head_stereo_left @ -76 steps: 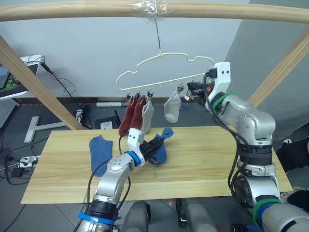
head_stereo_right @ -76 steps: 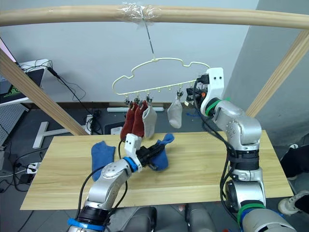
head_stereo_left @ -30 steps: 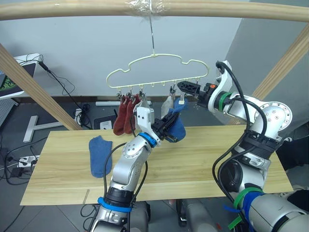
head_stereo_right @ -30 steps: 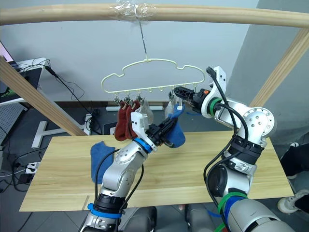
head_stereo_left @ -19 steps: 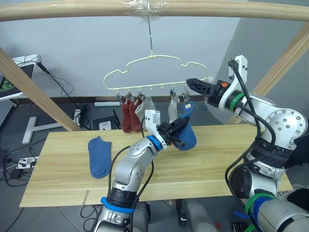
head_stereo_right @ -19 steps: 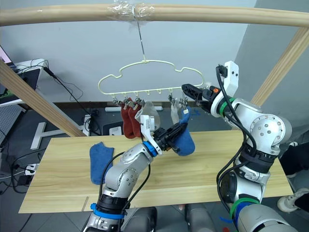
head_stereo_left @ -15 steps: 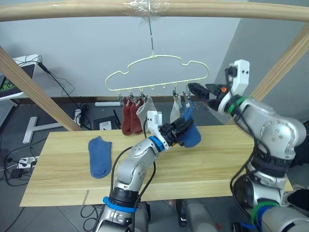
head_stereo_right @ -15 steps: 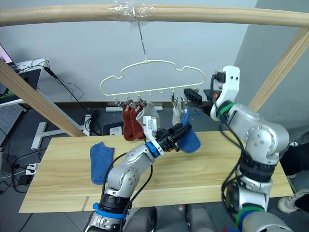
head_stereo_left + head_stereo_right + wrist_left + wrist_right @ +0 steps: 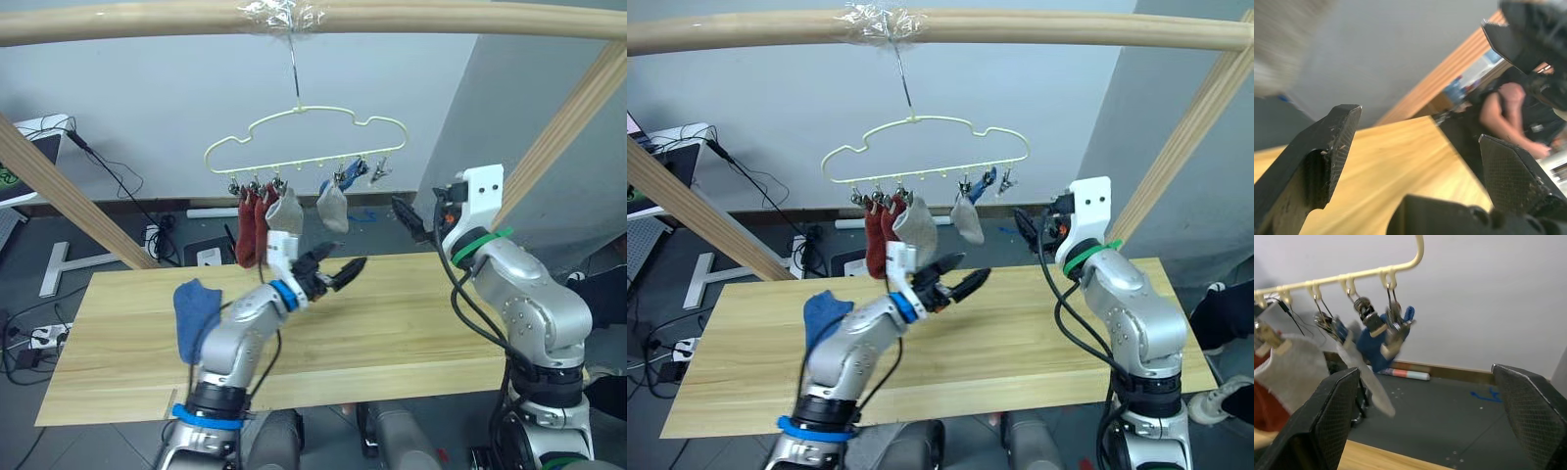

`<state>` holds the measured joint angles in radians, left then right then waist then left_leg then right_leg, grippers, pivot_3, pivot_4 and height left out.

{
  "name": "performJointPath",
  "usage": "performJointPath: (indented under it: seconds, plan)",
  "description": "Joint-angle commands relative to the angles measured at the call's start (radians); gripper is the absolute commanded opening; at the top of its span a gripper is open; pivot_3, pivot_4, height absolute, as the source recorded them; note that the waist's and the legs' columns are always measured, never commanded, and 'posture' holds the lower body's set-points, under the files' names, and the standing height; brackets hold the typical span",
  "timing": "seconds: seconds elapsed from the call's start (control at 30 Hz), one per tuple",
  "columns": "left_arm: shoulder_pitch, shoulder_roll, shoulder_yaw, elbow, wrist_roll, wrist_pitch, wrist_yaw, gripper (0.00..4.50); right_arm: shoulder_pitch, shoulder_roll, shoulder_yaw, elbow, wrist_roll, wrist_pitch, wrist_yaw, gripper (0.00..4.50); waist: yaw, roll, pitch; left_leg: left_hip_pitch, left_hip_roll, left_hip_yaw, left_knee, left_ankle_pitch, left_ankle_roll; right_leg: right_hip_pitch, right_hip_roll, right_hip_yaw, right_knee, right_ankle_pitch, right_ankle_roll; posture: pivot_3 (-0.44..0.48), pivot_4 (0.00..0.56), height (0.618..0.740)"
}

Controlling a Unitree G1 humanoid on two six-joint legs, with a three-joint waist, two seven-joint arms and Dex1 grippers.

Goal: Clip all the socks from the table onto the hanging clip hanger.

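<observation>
Nearest the camera, the light wooden worktop [image 9: 411, 333] ran across the lower half of the frame, its long axis left to right. One blue sock [image 9: 195, 315] lay at its left part, long axis running roughly front to back. Just right of it, the left tool [image 9: 338, 272] hovered over the middle of the worktop with its two black fingers spread wide and holding nothing, pointing toward the right of the frame. The right tool [image 9: 407, 219] stood at centre right, above the far edge of the worktop, aimed left toward the hanger; the right wrist view showed its fingers far apart and empty.

Farther back and higher, the pale yellow-green clip hanger [image 9: 304, 127] hung in the upper middle, its long axis level, left to right. From its clips two rust-red socks [image 9: 246, 227] hung straight down at the left end, then a grey sock [image 9: 285, 211], another grey sock [image 9: 332, 209], and a second blue sock [image 9: 1380, 343] bunched at the clips toward the right end. The hanger's metal hook [image 9: 293, 69] rose to a thick wooden bar [image 9: 470, 17] across the top, where clear tape [image 9: 281, 13] was wrapped. Slanting wooden posts [image 9: 65, 191] framed both sides, and cables [image 9: 122, 176] lay on the grey floor behind.
</observation>
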<state>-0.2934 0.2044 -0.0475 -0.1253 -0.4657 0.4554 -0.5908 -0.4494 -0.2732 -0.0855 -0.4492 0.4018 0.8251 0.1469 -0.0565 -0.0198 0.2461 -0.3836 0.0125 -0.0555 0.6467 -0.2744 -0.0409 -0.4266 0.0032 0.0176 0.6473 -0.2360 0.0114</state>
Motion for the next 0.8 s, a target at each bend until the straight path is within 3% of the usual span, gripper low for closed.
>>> performJointPath:
  seconds: [0.03,0.2,0.3,0.37,0.8]
  plan:
    - [0.041,0.100,0.055,-0.128,-0.030,0.016,-0.054,4.50,0.016,0.033,0.040,-0.007,-0.067,-0.129,-0.020,3.93,-0.002,0.000,0.000,0.001,0.000,0.001,0.000,0.000,0.000,0.000,0.000,0.000,0.000,0.000,0.000,-0.050,0.242,0.740]
    - [0.046,0.161,0.107,-0.187,-0.077,0.057,-0.047,4.50,0.014,0.056,0.100,0.029,-0.149,-0.212,-0.028,2.12,0.007,0.000,0.000,0.001,0.000,0.000,0.000,0.000,0.000,0.000,-0.002,0.000,0.000,0.000,0.000,-0.050,0.242,0.740]
    - [0.027,0.179,0.144,-0.226,-0.093,0.077,-0.023,4.50,0.004,0.094,0.112,0.048,-0.161,-0.231,-0.039,2.12,0.010,-0.001,0.001,0.000,-0.001,0.001,0.001,0.000,0.000,0.000,-0.002,0.000,0.000,0.000,0.000,-0.003,0.260,0.740]
    - [0.012,0.197,0.166,-0.266,-0.111,0.098,-0.008,4.50,-0.011,0.121,0.111,0.081,-0.181,-0.255,-0.061,1.84,0.013,-0.004,0.003,0.000,-0.001,0.000,0.001,0.000,0.000,0.000,-0.005,0.000,0.000,0.000,0.000,0.014,0.264,0.740]
    - [0.014,0.231,0.182,-0.305,-0.134,0.116,0.006,4.50,-0.077,0.163,0.114,0.225,-0.258,-0.348,-0.076,1.84,0.024,-0.004,0.007,0.001,0.000,-0.001,0.000,0.000,0.000,0.000,-0.005,-0.001,0.000,0.000,0.000,0.032,0.271,0.740]
